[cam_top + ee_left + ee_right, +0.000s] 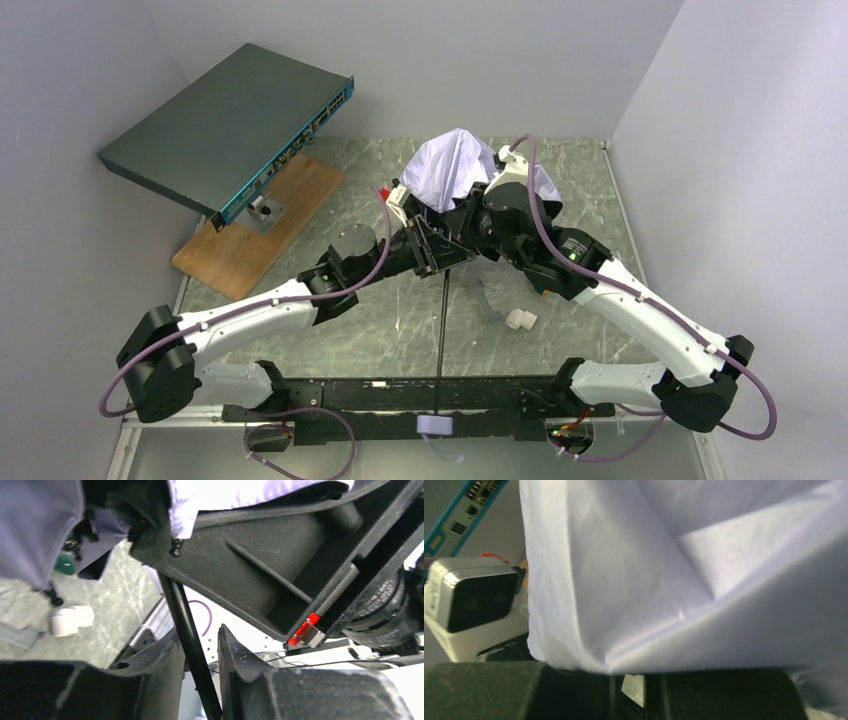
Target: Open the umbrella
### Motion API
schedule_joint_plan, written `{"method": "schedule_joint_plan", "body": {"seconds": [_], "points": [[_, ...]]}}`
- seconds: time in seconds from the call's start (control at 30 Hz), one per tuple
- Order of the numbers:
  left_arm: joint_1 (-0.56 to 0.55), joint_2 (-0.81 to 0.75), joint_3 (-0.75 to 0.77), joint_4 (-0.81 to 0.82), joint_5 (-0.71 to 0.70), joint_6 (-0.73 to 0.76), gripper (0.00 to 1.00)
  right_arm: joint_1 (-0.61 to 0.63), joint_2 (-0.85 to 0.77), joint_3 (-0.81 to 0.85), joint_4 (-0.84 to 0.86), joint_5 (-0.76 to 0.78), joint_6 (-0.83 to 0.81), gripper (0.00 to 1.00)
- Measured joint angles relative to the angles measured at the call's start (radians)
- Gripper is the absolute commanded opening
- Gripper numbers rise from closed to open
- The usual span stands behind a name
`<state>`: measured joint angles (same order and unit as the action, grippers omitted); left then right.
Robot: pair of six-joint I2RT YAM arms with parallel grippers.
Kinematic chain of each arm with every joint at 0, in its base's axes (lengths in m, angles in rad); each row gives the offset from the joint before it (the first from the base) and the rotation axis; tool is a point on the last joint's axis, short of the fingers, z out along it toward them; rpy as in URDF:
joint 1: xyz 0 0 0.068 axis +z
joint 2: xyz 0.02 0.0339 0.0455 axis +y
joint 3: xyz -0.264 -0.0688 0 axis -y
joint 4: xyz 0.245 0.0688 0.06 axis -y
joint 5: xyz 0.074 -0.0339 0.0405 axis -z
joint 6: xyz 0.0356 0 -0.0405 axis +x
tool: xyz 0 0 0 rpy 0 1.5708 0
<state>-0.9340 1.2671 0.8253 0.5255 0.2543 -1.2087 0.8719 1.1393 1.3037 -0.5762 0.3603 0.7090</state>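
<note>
Your umbrella is held up over the far middle of the table, between the two wrists, and it is only partly open. The pale canopy hangs bunched and creased rather than stretched, while the thin black shaft is drawn out long, running back toward you to the small handle at the near edge. So the lengthening looks done; spreading the ribs until they lock is what I judge is left. Your left gripper straddles the shaft below the canopy, jaws standing wider than the shaft, so it guides rather than clamps. Your right gripper sits right under the fabric, which fills its view. Its jaws are close together with something pale in the slit, but you cannot tell whether it grips anything. At the left rear a flat network switch leans on a wooden board, and a small white fitting lies right of the shaft.
</note>
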Motion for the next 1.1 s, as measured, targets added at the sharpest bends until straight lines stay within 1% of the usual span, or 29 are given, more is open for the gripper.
{"method": "schedule_joint_plan", "body": {"seconds": [0.03, 0.13, 0.17, 0.27, 0.37, 0.4, 0.5, 0.53, 0.57, 0.67, 0.7, 0.73, 0.77, 0.8, 0.83, 0.87, 1.03, 1.07, 1.1], "points": [[-0.001, -0.015, 0.000, -0.038, -0.010, 0.018, 0.29, 0.009, 0.003, 0.002, -0.010, 0.014, 0.000, 0.00], [-0.002, -0.045, 0.008, -0.137, -0.042, 0.066, 0.38, 0.033, 0.010, 0.008, -0.037, 0.058, 0.000, 0.00], [-0.002, -0.051, 0.017, -0.177, -0.055, 0.081, 0.39, 0.037, 0.011, 0.012, -0.044, 0.068, 0.000, 0.00], [-0.005, -0.062, 0.043, -0.269, -0.094, 0.123, 0.37, 0.048, 0.013, 0.023, -0.062, 0.097, 0.000, 0.00], [-0.008, -0.079, 0.058, -0.331, -0.130, 0.154, 0.31, 0.050, 0.013, 0.025, -0.064, 0.107, 0.002, 0.00], [-0.010, -0.083, 0.062, -0.346, -0.139, 0.166, 0.27, 0.051, 0.013, 0.025, -0.064, 0.107, 0.002, 0.00], [-0.014, -0.094, 0.072, -0.380, -0.151, 0.195, 0.11, 0.054, 0.013, 0.026, -0.066, 0.106, 0.005, 0.00], [-0.016, -0.094, 0.073, -0.382, -0.153, 0.196, 0.04, 0.054, 0.013, 0.026, -0.067, 0.106, 0.005, 0.00], [-0.017, -0.095, 0.074, -0.380, -0.150, 0.206, 0.00, 0.054, 0.013, 0.026, -0.067, 0.106, 0.005, 0.00], [-0.019, -0.098, 0.074, -0.379, -0.147, 0.209, 0.00, 0.054, 0.015, 0.027, -0.068, 0.104, 0.005, 0.00], [-0.019, -0.100, 0.074, -0.379, -0.147, 0.208, 0.00, 0.054, 0.015, 0.027, -0.068, 0.102, 0.003, 0.13], [-0.019, -0.100, 0.074, -0.377, -0.147, 0.206, 0.00, 0.054, 0.016, 0.029, -0.068, 0.102, 0.000, 0.46], [-0.019, -0.101, 0.073, -0.373, -0.146, 0.198, 0.00, 0.054, 0.017, 0.033, -0.068, 0.101, -0.006, 0.67], [-0.018, -0.105, 0.070, -0.362, -0.144, 0.188, 0.00, 0.054, 0.017, 0.038, -0.066, 0.098, -0.011, 0.79], [-0.018, -0.109, 0.062, -0.353, -0.142, 0.171, 0.00, 0.054, 0.017, 0.045, -0.062, 0.101, -0.019, 0.83], [-0.017, -0.115, 0.048, -0.342, -0.140, 0.148, 0.00, 0.054, 0.016, 0.055, -0.060, 0.105, -0.031, 0.84], [-0.006, -0.121, -0.012, -0.281, -0.132, 0.014, 0.00, 0.054, -0.048, 0.077, -0.023, 0.137, -0.079, 0.72], [-0.003, -0.120, -0.020, -0.257, -0.127, -0.012, 0.00, 0.054, -0.076, 0.070, -0.009, 0.140, -0.082, 0.68], [0.001, -0.117, -0.026, -0.227, -0.123, -0.038, 0.00, 0.054, -0.112, 0.050, 0.020, 0.144, -0.085, 0.62]]}}
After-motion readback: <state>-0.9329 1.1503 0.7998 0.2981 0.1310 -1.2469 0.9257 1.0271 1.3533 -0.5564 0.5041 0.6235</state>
